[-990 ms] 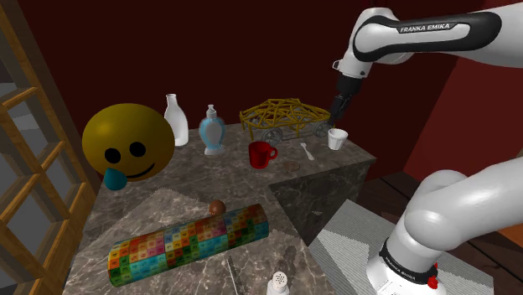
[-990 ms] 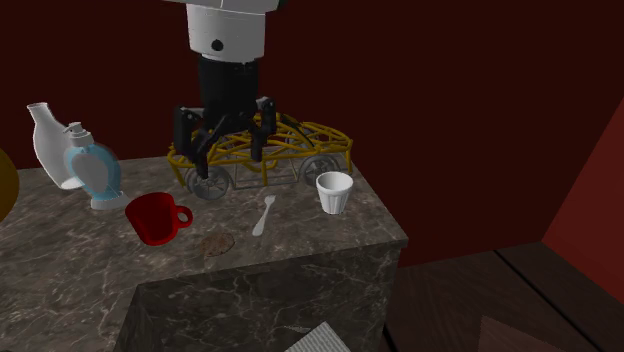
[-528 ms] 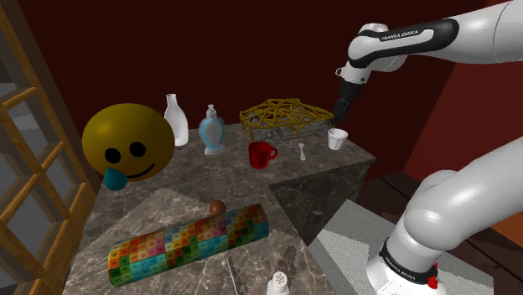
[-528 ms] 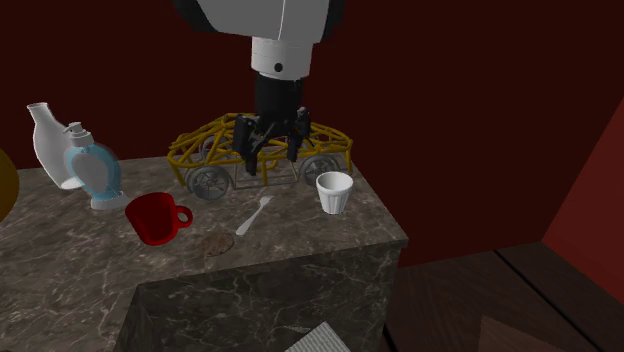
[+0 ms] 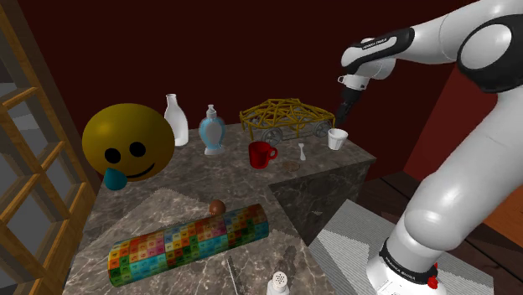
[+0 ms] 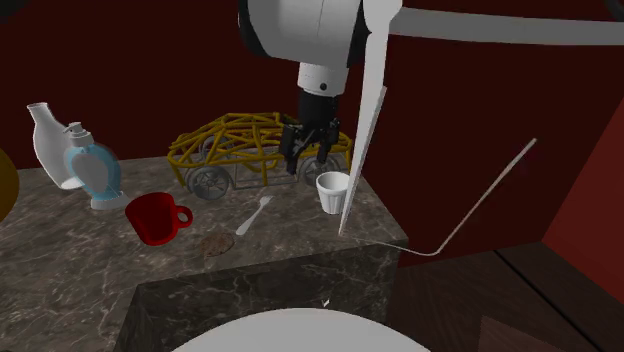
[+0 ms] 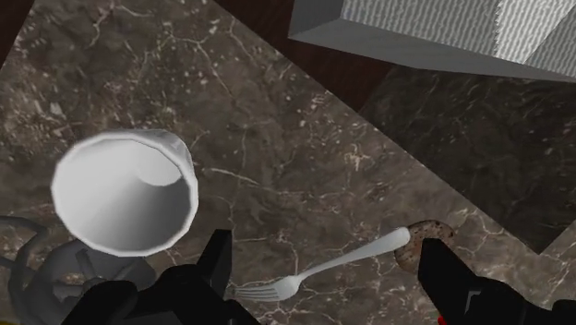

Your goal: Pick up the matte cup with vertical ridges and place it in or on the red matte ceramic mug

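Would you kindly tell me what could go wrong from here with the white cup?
1. The white cup sits outside the open gripper, beside one finger; descending now could knock it over.
2. The cup stands near the edge of the counter, so a nudge may push it off.
3. The yellow wire car is close behind; the fingers might snag it.
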You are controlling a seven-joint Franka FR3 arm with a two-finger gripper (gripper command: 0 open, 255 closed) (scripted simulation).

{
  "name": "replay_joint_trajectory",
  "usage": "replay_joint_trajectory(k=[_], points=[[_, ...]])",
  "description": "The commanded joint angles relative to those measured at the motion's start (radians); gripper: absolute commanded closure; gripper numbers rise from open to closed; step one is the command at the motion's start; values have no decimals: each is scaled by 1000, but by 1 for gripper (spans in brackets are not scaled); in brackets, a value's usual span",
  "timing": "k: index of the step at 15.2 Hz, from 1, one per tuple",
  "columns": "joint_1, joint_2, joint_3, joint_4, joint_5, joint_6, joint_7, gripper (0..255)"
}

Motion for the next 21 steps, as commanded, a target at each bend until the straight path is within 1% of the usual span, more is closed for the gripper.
replay_joint_trajectory(k=[1, 3, 6, 8, 11, 13, 14, 21], points=[[-3, 84, -39, 50, 53, 5, -74, 0], [-17, 180, -70, 111, 118, 1, -152, 0], [-63, 329, -91, 216, 222, -22, -262, 0], [-110, 428, -88, 294, 287, -45, -325, 0], [-195, 570, -68, 424, 370, -88, -399, 0], [-256, 662, -50, 521, 416, -120, -434, 0], [-273, 685, -43, 547, 426, -129, -441, 0], [-262, 705, -27, 482, 448, -50, -457, 0]])
